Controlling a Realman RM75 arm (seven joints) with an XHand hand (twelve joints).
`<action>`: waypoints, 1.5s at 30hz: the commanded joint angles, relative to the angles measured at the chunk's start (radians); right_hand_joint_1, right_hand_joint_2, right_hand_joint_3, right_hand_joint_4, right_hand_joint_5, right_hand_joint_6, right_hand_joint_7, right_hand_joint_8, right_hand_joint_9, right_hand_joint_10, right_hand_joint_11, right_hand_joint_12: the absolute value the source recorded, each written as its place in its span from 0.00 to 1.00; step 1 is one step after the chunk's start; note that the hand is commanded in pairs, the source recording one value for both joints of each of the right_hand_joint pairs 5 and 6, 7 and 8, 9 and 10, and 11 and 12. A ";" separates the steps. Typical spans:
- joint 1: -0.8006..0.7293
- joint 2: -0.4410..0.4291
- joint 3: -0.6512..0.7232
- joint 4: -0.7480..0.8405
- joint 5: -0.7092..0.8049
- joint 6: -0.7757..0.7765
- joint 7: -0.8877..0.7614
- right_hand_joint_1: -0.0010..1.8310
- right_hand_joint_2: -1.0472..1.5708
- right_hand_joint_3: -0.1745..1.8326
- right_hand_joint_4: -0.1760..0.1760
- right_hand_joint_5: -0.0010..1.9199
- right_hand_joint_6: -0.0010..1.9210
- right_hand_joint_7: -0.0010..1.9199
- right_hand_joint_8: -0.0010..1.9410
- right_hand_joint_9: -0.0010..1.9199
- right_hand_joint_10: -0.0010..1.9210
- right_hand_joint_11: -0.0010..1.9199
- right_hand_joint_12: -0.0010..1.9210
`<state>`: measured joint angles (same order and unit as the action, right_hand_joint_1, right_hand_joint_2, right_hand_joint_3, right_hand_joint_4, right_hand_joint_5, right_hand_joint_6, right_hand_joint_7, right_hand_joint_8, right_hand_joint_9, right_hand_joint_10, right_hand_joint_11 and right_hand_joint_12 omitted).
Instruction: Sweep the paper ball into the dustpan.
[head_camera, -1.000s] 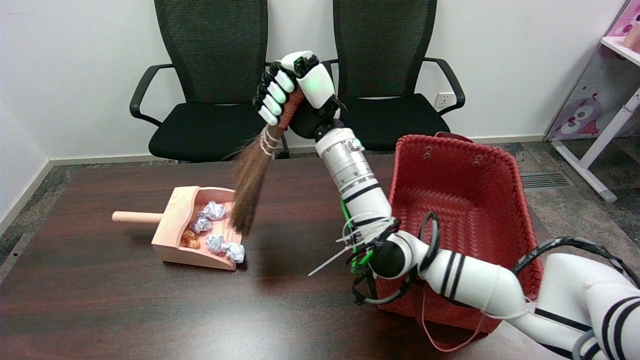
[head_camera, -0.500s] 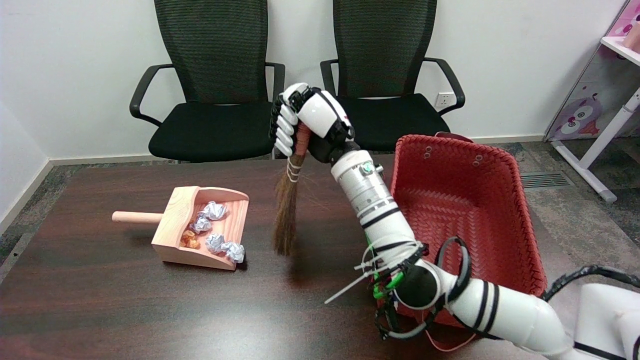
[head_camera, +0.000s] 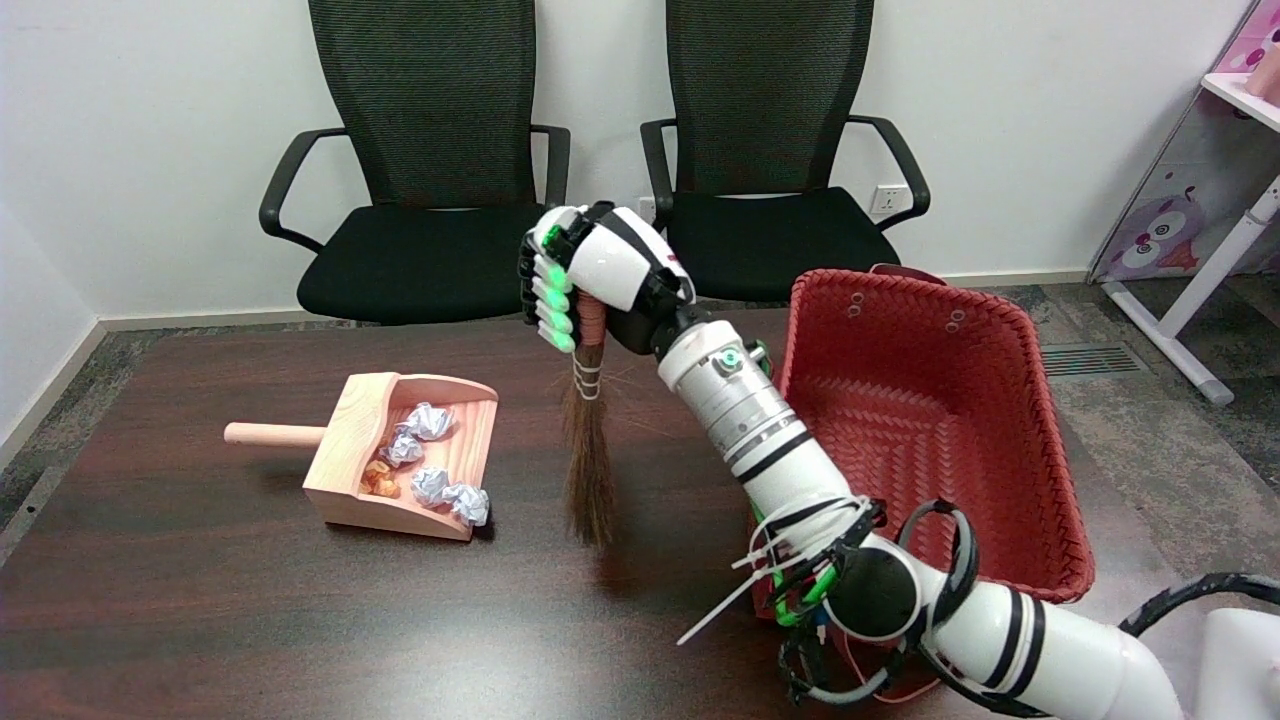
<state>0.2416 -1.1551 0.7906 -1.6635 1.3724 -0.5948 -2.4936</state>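
A pale wooden dustpan lies on the dark table at the left, its handle pointing left. Inside it are several crumpled white paper balls and a small orange-brown scrap. One ball sits at the pan's open front lip. My right hand grips the reddish handle of a small brown broom. The broom hangs nearly upright, bristles down, its tips at or just above the table. It is to the right of the dustpan and apart from it.
A red woven basket stands tilted on the table's right side, close to my forearm. Two black office chairs stand behind the table's far edge. A white shelf frame is at the far right.
My hand has carried the broom right, down and nearer, away from the dustpan's mouth. The broom has swung from slanted to nearly upright. The paper balls have stayed in place.
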 joint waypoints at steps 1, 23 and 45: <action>-0.019 0.005 0.260 -0.152 -0.178 0.424 -0.070 0.45 1.00 1.00 0.63 1.00 1.00 1.00 0.99 1.00 1.00 1.00 1.00; -0.067 -0.530 0.446 0.078 -1.050 0.672 -0.067 0.46 1.00 1.00 0.59 1.00 1.00 1.00 0.99 1.00 1.00 1.00 1.00; -0.061 -0.901 0.616 0.125 -1.094 0.842 -0.068 0.46 1.00 1.00 0.61 1.00 1.00 1.00 0.99 1.00 1.00 1.00 1.00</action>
<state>0.1941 -1.7521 1.2692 -1.6020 0.4302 0.1451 -2.5594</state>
